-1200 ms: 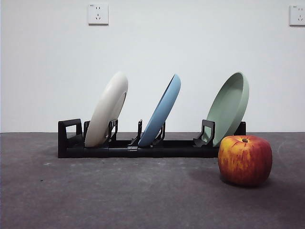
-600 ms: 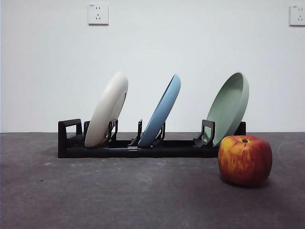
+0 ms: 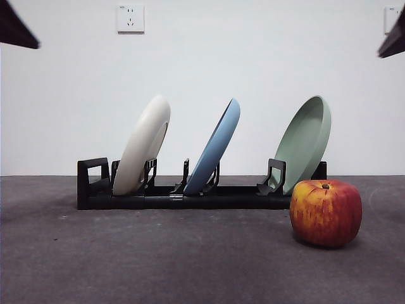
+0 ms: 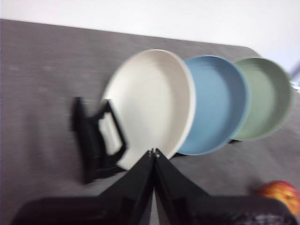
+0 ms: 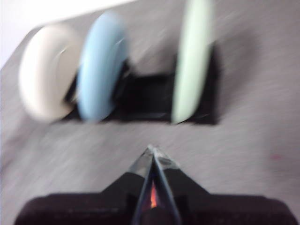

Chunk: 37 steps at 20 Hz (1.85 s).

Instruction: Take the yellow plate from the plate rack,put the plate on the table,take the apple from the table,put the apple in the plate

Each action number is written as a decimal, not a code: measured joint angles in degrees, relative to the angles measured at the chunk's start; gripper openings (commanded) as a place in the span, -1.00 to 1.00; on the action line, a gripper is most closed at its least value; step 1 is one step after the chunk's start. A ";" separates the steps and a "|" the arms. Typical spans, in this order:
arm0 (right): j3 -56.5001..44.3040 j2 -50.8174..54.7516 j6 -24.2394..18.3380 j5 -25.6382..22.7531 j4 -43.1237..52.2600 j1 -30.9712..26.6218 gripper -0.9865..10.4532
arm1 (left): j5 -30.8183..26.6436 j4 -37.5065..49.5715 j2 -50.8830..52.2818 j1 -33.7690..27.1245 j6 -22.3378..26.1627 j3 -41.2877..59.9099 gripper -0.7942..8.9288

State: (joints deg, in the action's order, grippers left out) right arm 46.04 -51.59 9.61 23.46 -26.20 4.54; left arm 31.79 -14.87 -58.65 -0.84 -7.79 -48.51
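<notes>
The yellow plate (image 3: 144, 144) is cream and leans in the left slot of the black plate rack (image 3: 190, 195); it also shows in the left wrist view (image 4: 152, 103) and blurred in the right wrist view (image 5: 47, 72). The red and yellow apple (image 3: 325, 212) sits on the table (image 3: 158, 259) in front of the rack's right end, and at a corner of the left wrist view (image 4: 281, 193). My left gripper (image 4: 153, 152) is shut and empty, high above the table, to the left of the yellow plate. My right gripper (image 5: 151, 149) is shut and empty, above the table short of the rack.
A light blue plate (image 3: 216, 147) leans in the middle slot and a sage green plate (image 3: 305, 142) in the right slot. Black arm tips show at the top left corner (image 3: 16, 28) and the top right corner (image 3: 393, 38). Two wall sockets are on the white wall behind.
Black arm tips have come into the front view's top corners. The plates, rack and apple have not moved.
</notes>
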 measured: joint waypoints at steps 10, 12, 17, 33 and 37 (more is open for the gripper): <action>2.71 -6.32 -1.49 3.54 -1.20 0.00 -0.33 | -5.51 -6.32 -23.56 12.66 -0.20 -22.82 -0.31; 2.73 -6.32 -1.49 3.54 -1.20 0.00 -0.33 | -6.97 -7.10 -27.91 14.88 -0.20 -27.26 -0.31; 2.75 -6.32 -1.49 3.52 -1.18 0.00 -0.33 | -11.21 -9.07 -39.01 18.73 -0.20 -35.54 -0.32; 2.80 -6.32 -1.49 3.37 -1.20 0.00 -0.33 | -10.12 -13.09 -43.45 20.52 0.52 -40.13 -0.85; 2.80 -6.32 -1.51 3.37 -1.20 0.00 -0.33 | -8.79 -24.04 -41.07 21.79 2.34 -46.99 -0.85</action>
State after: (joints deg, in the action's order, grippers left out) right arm 48.84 -57.91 8.10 26.83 -27.40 4.54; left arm 23.00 -38.92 -99.72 20.95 -5.45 -95.50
